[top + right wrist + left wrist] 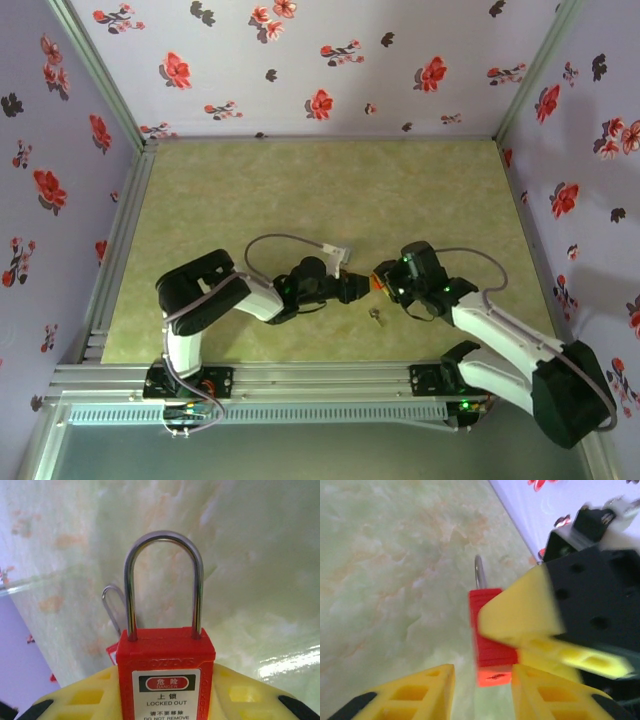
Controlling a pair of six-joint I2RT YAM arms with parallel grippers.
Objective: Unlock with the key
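- Left gripper [482, 680]: released. The yellow fingers stand apart and grasp nothing, with the padlock's bottom end between their tips.
- Right gripper [165, 695]: clenched on the red padlock [167, 652], with a yellow finger on each side of its body.
- Padlock: held above the surface near its middle, between the two arms. The steel shackle [164, 540] is seated in the body, so it looks locked.
- Long axis, left wrist view: the bottom end, with a dark slot, faces the left gripper. The shackle points away from it.
- Small metal item, probably the key [377, 317]: lies on the surface just beside both grippers, on their near-edge side. Judged the left arm's to fetch, as its fingers are free.
- Surface [300, 190]: green marbled sheet.
- Room: flower-print walls [320, 60] on three sides.
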